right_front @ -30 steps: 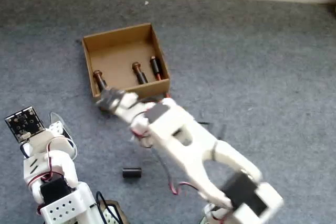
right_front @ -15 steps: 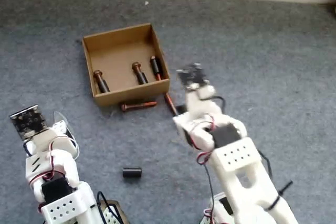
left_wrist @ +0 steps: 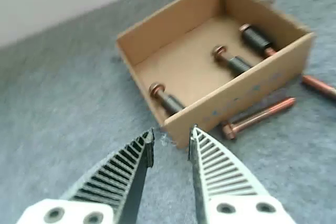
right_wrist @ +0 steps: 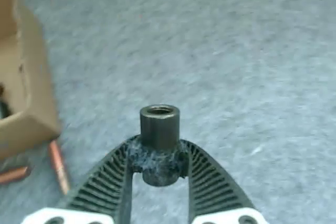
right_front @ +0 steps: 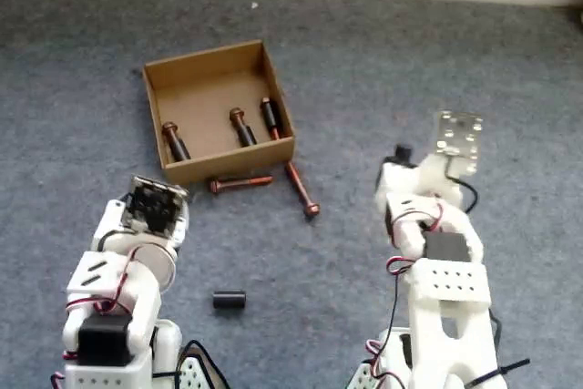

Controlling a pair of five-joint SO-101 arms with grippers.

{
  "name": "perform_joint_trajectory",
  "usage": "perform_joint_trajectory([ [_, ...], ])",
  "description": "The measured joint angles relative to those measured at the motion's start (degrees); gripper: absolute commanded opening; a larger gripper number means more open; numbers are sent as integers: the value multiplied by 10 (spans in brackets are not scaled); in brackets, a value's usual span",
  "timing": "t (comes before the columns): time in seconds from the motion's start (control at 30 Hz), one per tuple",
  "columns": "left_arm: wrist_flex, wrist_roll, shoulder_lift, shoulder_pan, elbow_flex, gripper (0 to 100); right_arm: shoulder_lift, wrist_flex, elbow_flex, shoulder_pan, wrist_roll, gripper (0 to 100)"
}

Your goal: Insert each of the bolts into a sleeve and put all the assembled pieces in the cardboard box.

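Grey carpet-like fabric covers the worktop (right_front: 474, 52). We locate the cardboard box (right_front: 205, 97) in the upper left of the high view, open side up, walls upright. Three assembled pieces lie inside, all close to the front wall: the left piece (right_front: 173, 141), the middle piece (right_front: 242, 127) and the right piece (right_front: 271, 117), the last lying along the right wall.

Outside the box, the first bolt (right_front: 241, 184) lies just beside the front wall and parallel to it, head toward the left. The second bolt (right_front: 301, 187) starts at the box's front right corner and runs diagonally toward the lower right, head at the far end. Their near ends are close but apart.

The loose sleeve (right_front: 230, 299) lies on its side at lower centre, between the two arm bases, well apart from box and bolts.

The left arm (right_front: 118, 271) stands at lower left. We read the left tool (left_wrist: 171, 130) as parted by a narrow gap, holding nothing, pointing at the box's front left corner.

The right arm (right_front: 437, 261) stands right of centre. The right tool (right_wrist: 159, 149) is clamped on the held sleeve (right_wrist: 159, 124), which stands in line with the fingers, bore showing at its free end. A broad stretch of worktop lies between the second bolt's head and this arm.
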Motion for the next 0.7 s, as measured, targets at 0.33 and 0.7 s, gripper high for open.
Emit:
perform_joint_trajectory([
  [0.33,33,-144,275,114,-156,141,-1,-21,1,48,-5,6],
  [0.7,33,-395,661,214,-342,141,-1,-21,1,76,-5,6],
])
